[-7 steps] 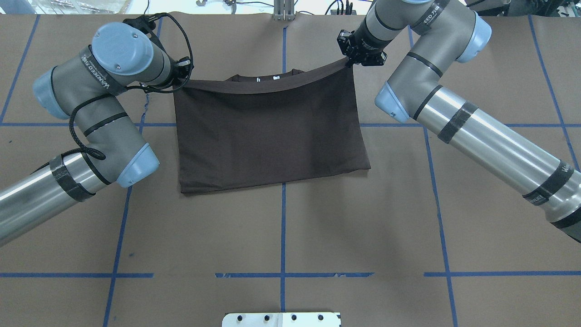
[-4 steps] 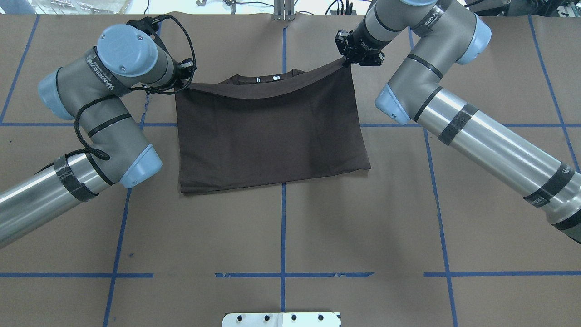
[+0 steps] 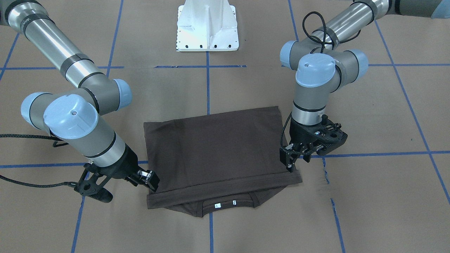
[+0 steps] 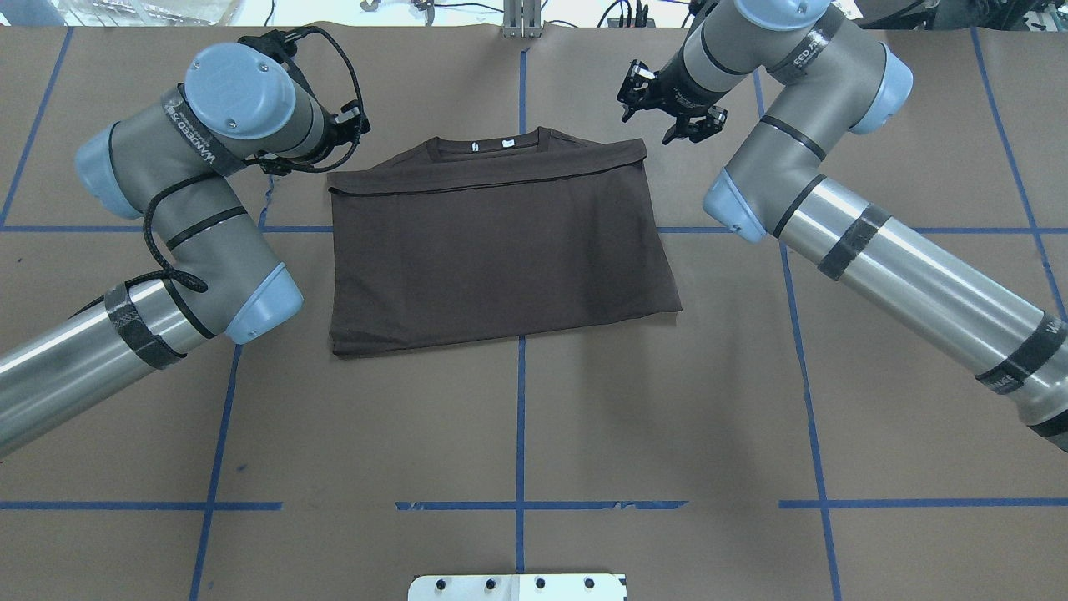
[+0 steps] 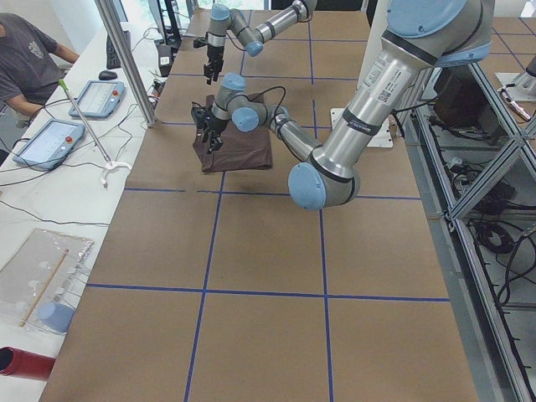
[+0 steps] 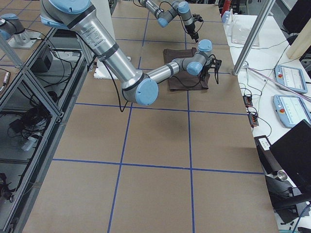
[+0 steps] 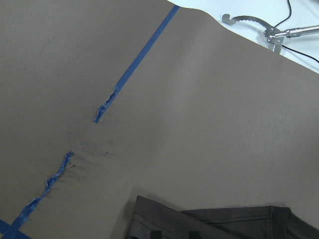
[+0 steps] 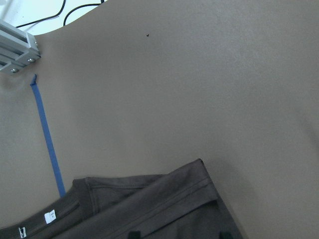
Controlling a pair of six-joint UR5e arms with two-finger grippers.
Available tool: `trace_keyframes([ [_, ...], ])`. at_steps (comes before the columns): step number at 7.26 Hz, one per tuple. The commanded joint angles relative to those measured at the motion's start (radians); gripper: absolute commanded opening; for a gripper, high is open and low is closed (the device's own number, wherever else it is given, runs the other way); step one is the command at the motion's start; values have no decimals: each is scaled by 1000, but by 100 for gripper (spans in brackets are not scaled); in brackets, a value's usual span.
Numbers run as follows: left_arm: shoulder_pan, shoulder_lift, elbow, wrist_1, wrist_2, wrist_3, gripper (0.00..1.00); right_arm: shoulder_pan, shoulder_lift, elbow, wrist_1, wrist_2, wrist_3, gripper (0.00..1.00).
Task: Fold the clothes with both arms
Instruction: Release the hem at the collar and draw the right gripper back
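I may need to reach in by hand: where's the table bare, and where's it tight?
Free: the wide table stretch between the shirt's robot-side edge and the base plate. Crowded: the shirt's far corners, where the left gripper and right gripper hang.

Black strap (image 4: pixel 196 138) on the wrist joint of the left arm (image 4: pixel 167 217): white lettering "WANDEED", the characters after it too small to read. Matching strap (image 4: pixel 805 52) on the right arm (image 4: pixel 901 267): only "EED 7" shows. White tags (image 3: pixel 217 205) inside the T-shirt (image 4: pixel 492 250) collar: print illegible.
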Motion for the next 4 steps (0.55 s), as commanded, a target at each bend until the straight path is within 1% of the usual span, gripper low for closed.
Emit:
trace_keyframes([
  [1,-1,-9,-31,8,-7,-7,100,-82,-167,194,1,-19,12,100],
  [2,0,-9,-54,11,-7,-21,100,-145,-249,280,-2,-71,13,99],
  [3,0,-7,-57,23,-7,-22,100,-203,-318,339,-3,-114,13,99],
  [4,0,-9,-68,40,-6,-22,100,-228,-349,380,-8,-120,13,99],
])
